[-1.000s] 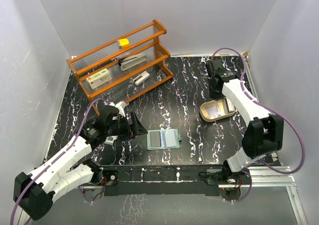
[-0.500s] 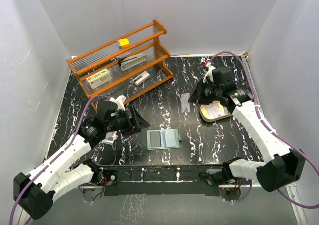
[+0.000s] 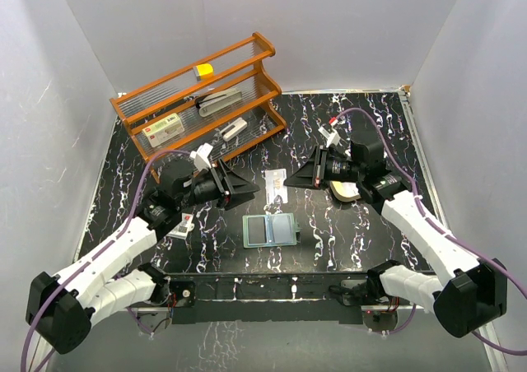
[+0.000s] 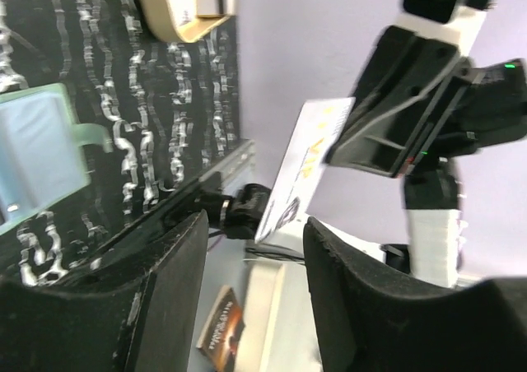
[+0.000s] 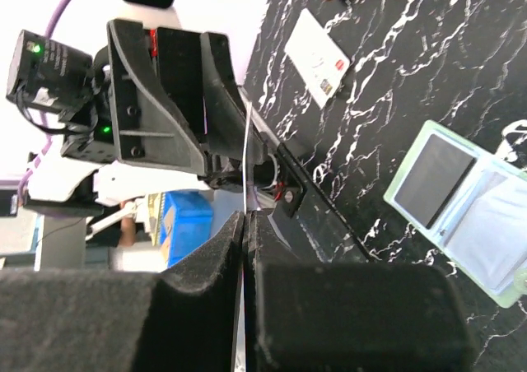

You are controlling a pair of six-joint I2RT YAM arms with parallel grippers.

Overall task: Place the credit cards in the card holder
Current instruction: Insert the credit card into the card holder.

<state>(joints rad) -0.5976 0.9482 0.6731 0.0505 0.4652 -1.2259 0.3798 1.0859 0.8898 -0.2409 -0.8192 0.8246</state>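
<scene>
1. The right gripper (image 3: pixel 290 180) is clamped on a credit card (image 3: pixel 274 185) and holds it in the air over the middle of the table. In the right wrist view its fingers (image 5: pixel 206 306) press together on the card, which shows there edge-on as a thin pale line.
2. The left gripper (image 3: pixel 247 189) has its jaws apart and holds nothing. Its tips point at the card's free edge and are close to it; I cannot tell whether they touch.
3. The black, white-veined table (image 3: pixel 329 240) carries everything else.
4. Both arms reach inward from the near corners, forearms slanting toward the centre. The two grippers are turned sideways and face each other.
5. The orange wooden rack (image 3: pixel 255 47) stands at the far left. On its shelves are a white box (image 3: pixel 165 127) with a red label whose print is too small to read, a grey item and a small yellow one.
6. A tan oval tray (image 3: pixel 339 192) lies just under the right wrist and is mostly hidden.
7. The card holder (image 3: pixel 270 230) lies open and flat, nearer than the held card. One half is dark and the other is pale blue-grey.
8. A second card (image 3: pixel 183 224) lies flat beside the left forearm, well left of the holder. It is white with a red mark and dark print that cannot be read.
9. The held card has small dark and yellowish print, also unreadable.
</scene>
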